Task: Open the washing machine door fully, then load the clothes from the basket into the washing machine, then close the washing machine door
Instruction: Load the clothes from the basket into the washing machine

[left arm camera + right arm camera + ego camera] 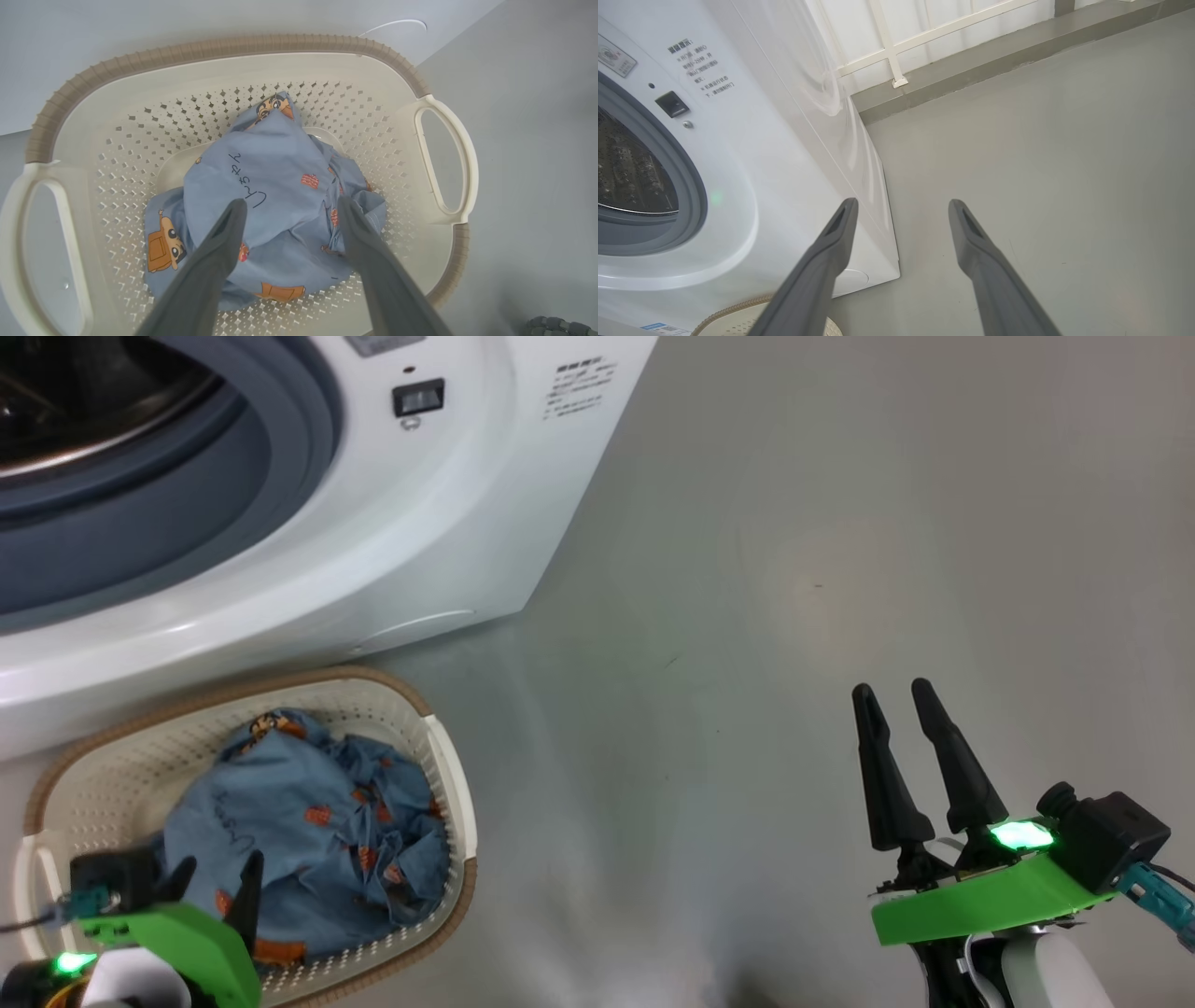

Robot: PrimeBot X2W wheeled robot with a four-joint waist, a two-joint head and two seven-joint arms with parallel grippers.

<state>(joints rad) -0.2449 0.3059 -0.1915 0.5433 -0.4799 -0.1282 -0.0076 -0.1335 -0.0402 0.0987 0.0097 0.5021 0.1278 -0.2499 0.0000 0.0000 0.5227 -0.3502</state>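
Note:
The white washing machine fills the upper left of the head view, its grey gasket and steel drum exposed; the door itself is out of view. In front of it on the floor stands the cream basket holding the light blue clothes. My left gripper hangs open well above the clothes. Off to the right, over bare floor, my right gripper is open and holds nothing; it points toward the machine's front corner.
Grey floor spreads to the right of the machine and basket. A white railing and a low kerb run along the far side behind the washer. The basket's right handle faces the free floor.

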